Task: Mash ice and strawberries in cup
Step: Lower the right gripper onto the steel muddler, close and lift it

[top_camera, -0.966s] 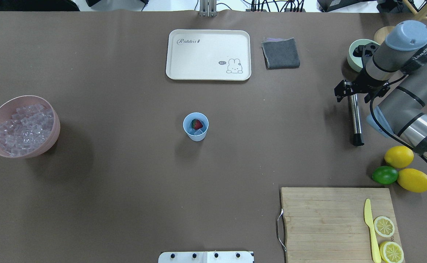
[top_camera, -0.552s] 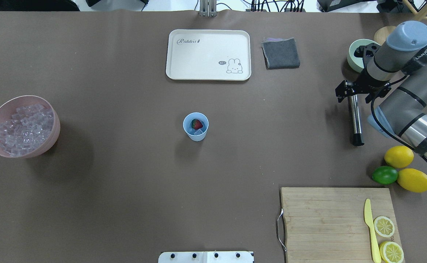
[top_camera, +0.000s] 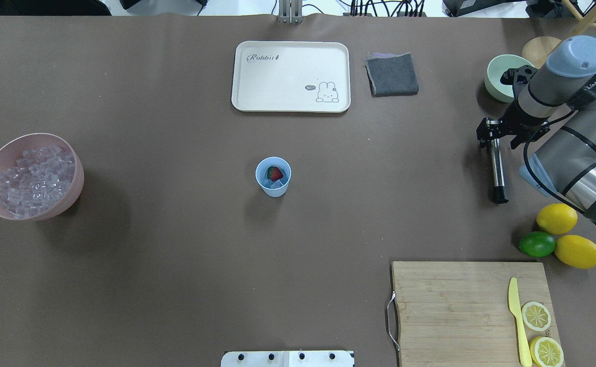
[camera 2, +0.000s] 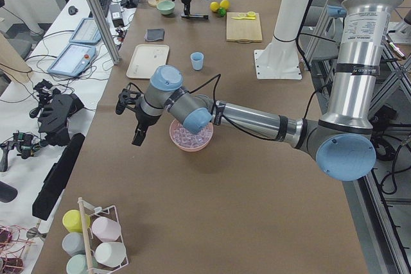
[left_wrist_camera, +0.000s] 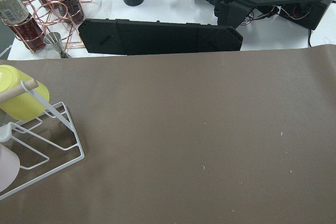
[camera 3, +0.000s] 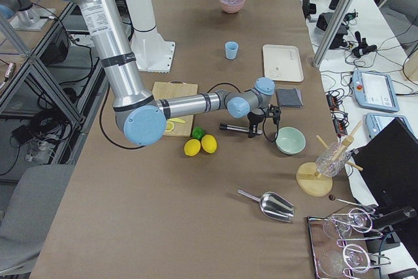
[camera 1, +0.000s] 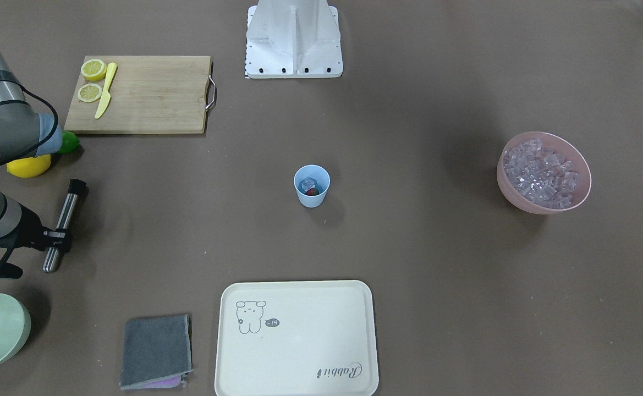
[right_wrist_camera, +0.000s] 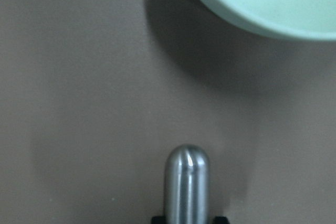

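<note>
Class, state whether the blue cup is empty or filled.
Partly filled: the cup stands upright, holding one strawberry and ice.

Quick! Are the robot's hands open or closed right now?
Left gripper: cannot be told; it shows only in the side view.
Right gripper: around the metal muddler's end; clamped or not cannot be told.

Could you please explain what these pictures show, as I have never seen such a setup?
These are two robot arms at a brown table, filmed from above, across, both ends and each wrist. In the middle stands a blue cup holding a strawberry and ice. A pink bowl holds more ice. Also there: a tray, a grey cloth, a green bowl, and a board with a knife and lemon slices. The right pincer is closing on one end of a steel masher lying on the table. The left pincer hangs near the pink bowl; whether it is open I cannot tell.
</note>
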Available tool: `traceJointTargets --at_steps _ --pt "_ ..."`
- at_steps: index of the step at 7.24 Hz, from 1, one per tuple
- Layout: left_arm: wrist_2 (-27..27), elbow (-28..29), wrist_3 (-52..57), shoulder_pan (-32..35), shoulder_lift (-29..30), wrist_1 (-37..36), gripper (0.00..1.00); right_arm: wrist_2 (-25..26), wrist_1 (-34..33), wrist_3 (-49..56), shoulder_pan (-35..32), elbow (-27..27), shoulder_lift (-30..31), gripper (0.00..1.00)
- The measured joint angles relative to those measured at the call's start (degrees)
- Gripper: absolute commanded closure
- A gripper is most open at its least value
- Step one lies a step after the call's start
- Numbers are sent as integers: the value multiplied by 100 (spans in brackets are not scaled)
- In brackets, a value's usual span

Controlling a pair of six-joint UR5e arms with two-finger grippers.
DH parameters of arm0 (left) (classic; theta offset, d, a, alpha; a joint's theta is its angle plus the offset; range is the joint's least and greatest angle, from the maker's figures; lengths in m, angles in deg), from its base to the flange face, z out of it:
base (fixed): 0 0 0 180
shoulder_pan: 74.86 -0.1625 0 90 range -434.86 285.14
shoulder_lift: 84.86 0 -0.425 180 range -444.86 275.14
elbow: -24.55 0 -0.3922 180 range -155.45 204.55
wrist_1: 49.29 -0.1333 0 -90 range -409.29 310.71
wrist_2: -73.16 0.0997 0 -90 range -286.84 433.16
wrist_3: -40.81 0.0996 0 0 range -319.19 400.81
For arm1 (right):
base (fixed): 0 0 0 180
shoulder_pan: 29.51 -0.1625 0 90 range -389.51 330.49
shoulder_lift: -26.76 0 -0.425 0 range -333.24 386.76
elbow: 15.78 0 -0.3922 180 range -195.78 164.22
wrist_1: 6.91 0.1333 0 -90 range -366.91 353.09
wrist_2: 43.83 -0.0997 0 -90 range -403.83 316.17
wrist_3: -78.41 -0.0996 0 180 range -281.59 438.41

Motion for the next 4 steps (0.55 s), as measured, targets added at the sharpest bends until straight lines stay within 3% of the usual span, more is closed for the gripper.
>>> traceJointTargets --at_steps 4 --pt "-8 -12 1 10 -41 3 3 -98 -54 26 -242 -303 -217 100"
